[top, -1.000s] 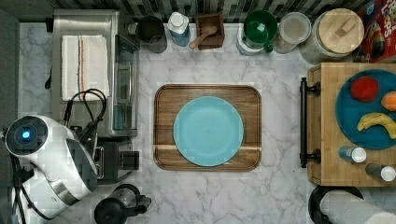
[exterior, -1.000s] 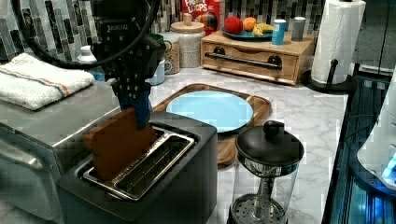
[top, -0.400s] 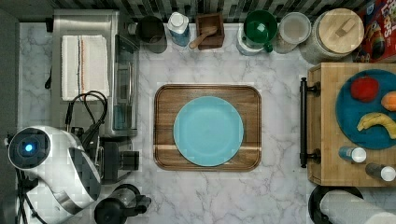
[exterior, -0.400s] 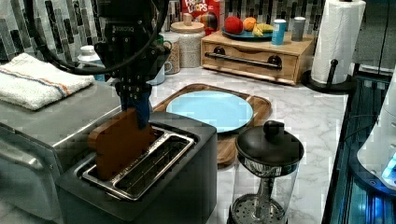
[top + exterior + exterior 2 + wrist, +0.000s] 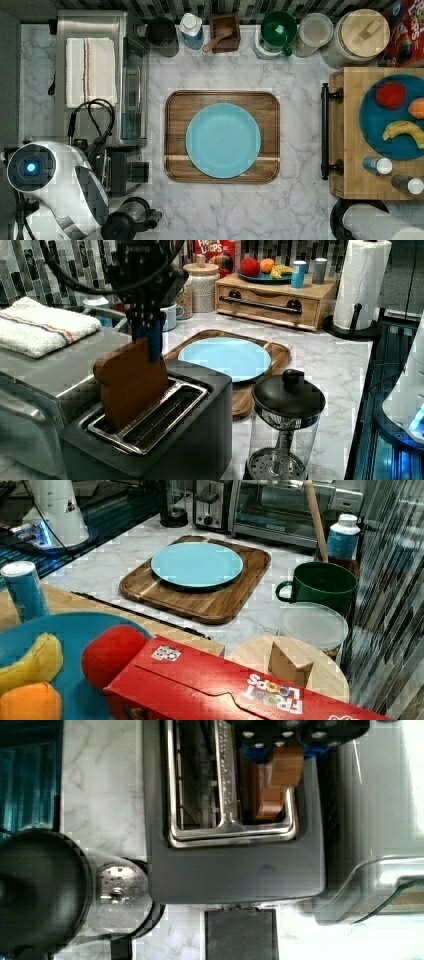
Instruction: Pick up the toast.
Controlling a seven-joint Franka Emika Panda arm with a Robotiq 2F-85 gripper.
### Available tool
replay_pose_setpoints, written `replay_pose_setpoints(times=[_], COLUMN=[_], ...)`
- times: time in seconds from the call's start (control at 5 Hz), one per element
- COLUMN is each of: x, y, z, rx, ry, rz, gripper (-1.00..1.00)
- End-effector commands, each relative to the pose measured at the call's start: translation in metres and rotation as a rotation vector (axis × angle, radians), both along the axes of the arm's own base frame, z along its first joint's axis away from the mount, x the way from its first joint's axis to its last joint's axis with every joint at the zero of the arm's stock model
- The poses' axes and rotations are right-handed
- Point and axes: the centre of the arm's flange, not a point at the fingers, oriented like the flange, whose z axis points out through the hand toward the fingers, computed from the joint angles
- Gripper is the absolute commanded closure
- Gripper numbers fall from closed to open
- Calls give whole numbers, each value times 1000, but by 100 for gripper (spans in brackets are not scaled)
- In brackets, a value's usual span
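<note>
The toast (image 5: 131, 385) is a brown slice standing upright, its lower part still inside the farther slot of the black toaster (image 5: 165, 450). My gripper (image 5: 150, 337) comes down from above and is shut on the slice's top edge. In the wrist view the toast (image 5: 279, 782) sits pinched between the blue fingertips (image 5: 250, 756) of the gripper (image 5: 282, 752), over the toaster (image 5: 235, 865). In the top view my white arm (image 5: 55, 185) covers the toaster and the slice.
A blue plate (image 5: 225, 357) lies on a wooden tray (image 5: 280, 352) beyond the toaster. A glass coffee press (image 5: 287, 430) stands close beside the toaster. A toaster oven (image 5: 45, 375) with a folded striped cloth (image 5: 42, 330) flanks the other side. Jars and a fruit stand line the back.
The gripper has risen with the toast, so more of the slice now stands clear of the slot. In the top view the arm has shifted toward the bottom of the picture.
</note>
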Motion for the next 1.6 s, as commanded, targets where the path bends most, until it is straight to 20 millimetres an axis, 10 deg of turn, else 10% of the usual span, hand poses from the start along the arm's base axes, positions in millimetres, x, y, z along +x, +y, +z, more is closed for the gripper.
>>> replay_pose_setpoints(times=[0.2, 0.6, 1.6], x=[77, 98, 66], y=[-87, -148, -346], z=[145, 178, 121], rx=[188, 130, -107], ry=[-183, -148, -169], rz=[-48, -22, 186], gripper=[100, 100, 100])
